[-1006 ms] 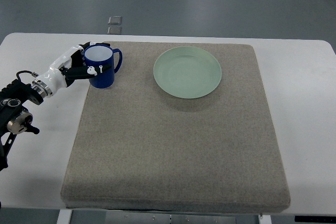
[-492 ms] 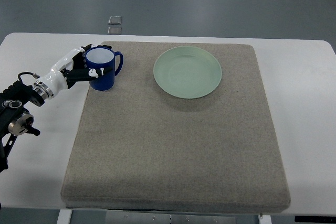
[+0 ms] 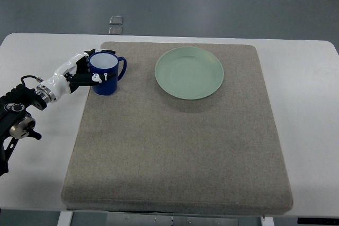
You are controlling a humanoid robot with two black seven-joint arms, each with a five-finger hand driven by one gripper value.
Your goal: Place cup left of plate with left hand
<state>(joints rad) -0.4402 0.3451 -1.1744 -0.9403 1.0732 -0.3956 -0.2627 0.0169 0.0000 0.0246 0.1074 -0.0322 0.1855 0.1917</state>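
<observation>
left hand (image 3: 85, 71) enters from frame left, fingers wrapped around blue mug (image 3: 104, 73) | mug upright on grey mat (image 3: 175, 146) in upper left, handle toward frame right | green plate (image 3: 189, 72) well apart to its right | release looks next

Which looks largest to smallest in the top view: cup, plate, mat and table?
1. Table, white, reaching past the mat on every side but the front.
2. Mat, grey.
3. Plate, green.
4. Cup, blue, held by the left hand.
</observation>
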